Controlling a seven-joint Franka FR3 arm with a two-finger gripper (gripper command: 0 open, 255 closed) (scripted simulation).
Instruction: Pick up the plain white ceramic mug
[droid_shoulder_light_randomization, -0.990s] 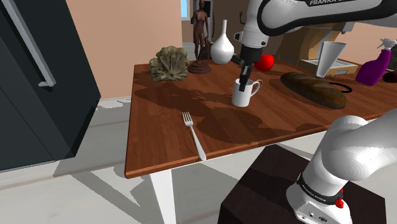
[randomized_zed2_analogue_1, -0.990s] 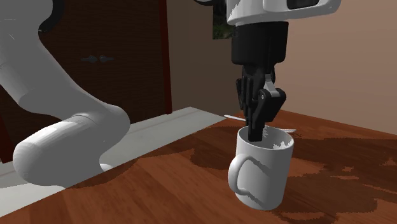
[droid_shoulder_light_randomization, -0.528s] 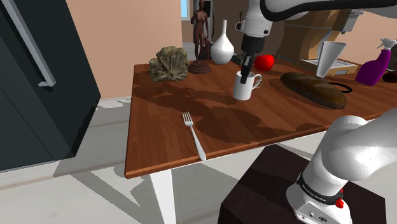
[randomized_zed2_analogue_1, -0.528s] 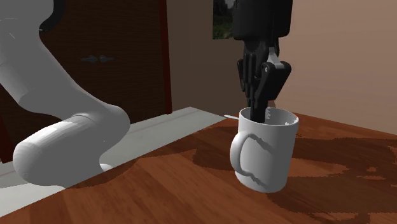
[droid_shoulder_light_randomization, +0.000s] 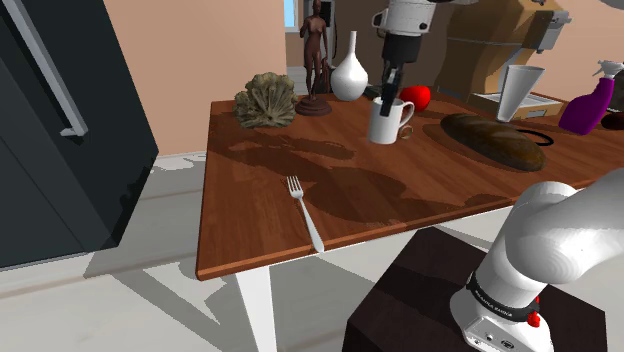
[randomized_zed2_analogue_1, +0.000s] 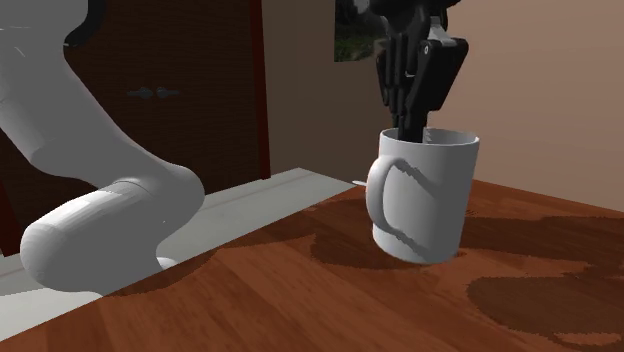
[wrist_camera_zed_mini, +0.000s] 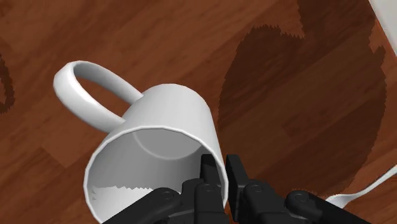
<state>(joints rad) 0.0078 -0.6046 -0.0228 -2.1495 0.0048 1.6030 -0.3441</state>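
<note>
Mug (droid_shoulder_light_randomization: 388, 122), plain white, hangs just above the brown desk (droid_shoulder_light_randomization: 290, 170), over its far half, in the shoulder view. The black claw (droid_shoulder_light_randomization: 388, 104) reaches down from above and is clamped on the mug's rim. A red apple (droid_shoulder_light_randomization: 417, 97) sits farther back on the desk, and a fork (droid_shoulder_light_randomization: 305, 212) lies near the desk's front edge.

In the second exterior view, the mug (randomized_zed2_analogue_1: 425, 200) is clear of the desk (randomized_zed2_analogue_1: 250, 300) and slightly tilted, its shadow on the wood. The claw (randomized_zed2_analogue_1: 410, 120) dips into its mouth.

In the wrist view, the claw (wrist_camera_zed_mini: 222, 173) pinches the wall of the mug (wrist_camera_zed_mini: 165, 127), one finger inside and one outside, above the desk (wrist_camera_zed_mini: 286, 95).
</note>
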